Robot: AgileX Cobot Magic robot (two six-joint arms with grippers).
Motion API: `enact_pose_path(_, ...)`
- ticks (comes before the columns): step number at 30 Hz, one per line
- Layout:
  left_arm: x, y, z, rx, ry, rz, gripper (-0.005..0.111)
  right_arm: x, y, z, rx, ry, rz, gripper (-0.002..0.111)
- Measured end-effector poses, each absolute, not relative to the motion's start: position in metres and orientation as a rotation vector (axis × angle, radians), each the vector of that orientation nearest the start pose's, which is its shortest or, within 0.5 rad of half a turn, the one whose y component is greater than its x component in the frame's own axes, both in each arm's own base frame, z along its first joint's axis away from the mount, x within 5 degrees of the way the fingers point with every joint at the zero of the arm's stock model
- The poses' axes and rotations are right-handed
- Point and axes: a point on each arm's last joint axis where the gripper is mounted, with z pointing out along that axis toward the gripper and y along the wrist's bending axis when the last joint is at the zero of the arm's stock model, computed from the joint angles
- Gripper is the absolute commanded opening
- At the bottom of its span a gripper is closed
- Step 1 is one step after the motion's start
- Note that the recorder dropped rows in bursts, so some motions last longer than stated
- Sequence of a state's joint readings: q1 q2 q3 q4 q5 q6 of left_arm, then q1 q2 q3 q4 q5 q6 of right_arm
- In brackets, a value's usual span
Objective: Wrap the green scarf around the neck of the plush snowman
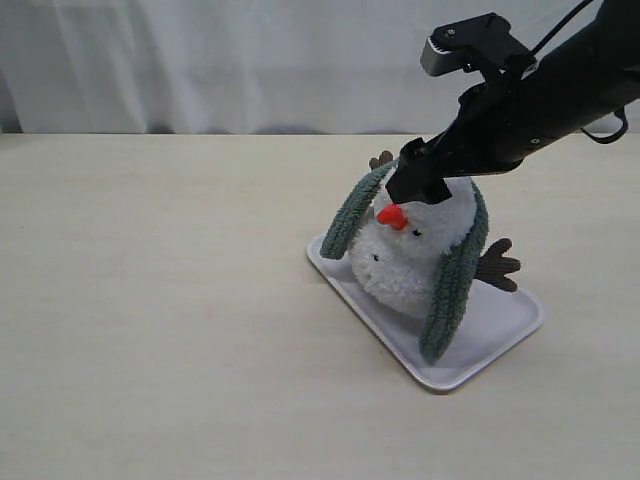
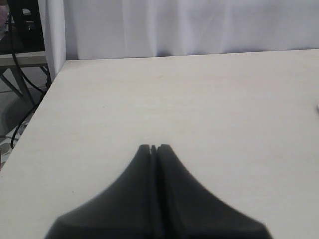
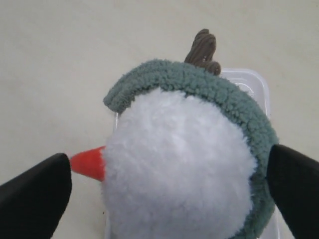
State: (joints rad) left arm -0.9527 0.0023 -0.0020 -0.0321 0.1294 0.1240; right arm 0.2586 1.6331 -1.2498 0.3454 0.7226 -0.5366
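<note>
The plush snowman (image 1: 405,268) stands on a white tray (image 1: 505,322), its orange nose (image 1: 391,216) pointing left. Draped round the back of its head, the green scarf (image 1: 452,282) hangs down both sides; the other end (image 1: 348,218) reaches the tray's left corner. My right gripper (image 1: 420,184) hovers open over the head, one finger beside the nose and the other outside the scarf. In the right wrist view the white head (image 3: 174,164) fills the gap of the gripper (image 3: 169,191), with the scarf (image 3: 199,83) arching behind it. My left gripper (image 2: 153,148) is shut over bare table, holding nothing.
A brown twig arm (image 1: 497,265) sticks out to the right, another (image 1: 381,159) shows behind the scarf. The beige table (image 1: 150,300) stretches wide to the left, with a white curtain (image 1: 250,60) at the back. The table's edge (image 2: 35,114) shows in the left wrist view.
</note>
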Motion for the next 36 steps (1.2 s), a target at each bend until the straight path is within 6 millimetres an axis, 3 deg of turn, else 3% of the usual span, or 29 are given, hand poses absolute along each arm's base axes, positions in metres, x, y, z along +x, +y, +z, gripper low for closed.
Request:
enact_pose_path(10, 0.032, -0.046, 0.202, 0.828, 1.432, -0.665, 0.0, 0.339, 0.113, 0.26, -0.726, 2.492, 0.334, 0.109)
enact_pose_path(22, 0.032, -0.046, 0.202, 0.828, 1.432, -0.665, 0.0, 0.341, 0.113, 0.256, -0.722, 2.504, 0.336, 0.105)
enact_pose_path(25, 0.032, -0.046, 0.202, 0.828, 1.432, -0.665, 0.0, 0.342, 0.114, 0.254, -0.723, 2.511, 0.337, 0.092)
enact_pose_path(30, 0.032, -0.046, 0.202, 0.828, 1.432, -0.665, 0.0, 0.342, 0.114, 0.252, -0.725, 2.515, 0.335, 0.058)
enact_pose_path(36, 0.032, -0.046, 0.202, 0.828, 1.432, -0.665, 0.0, 0.342, 0.114, 0.252, -0.734, 2.514, 0.33, 0.025)
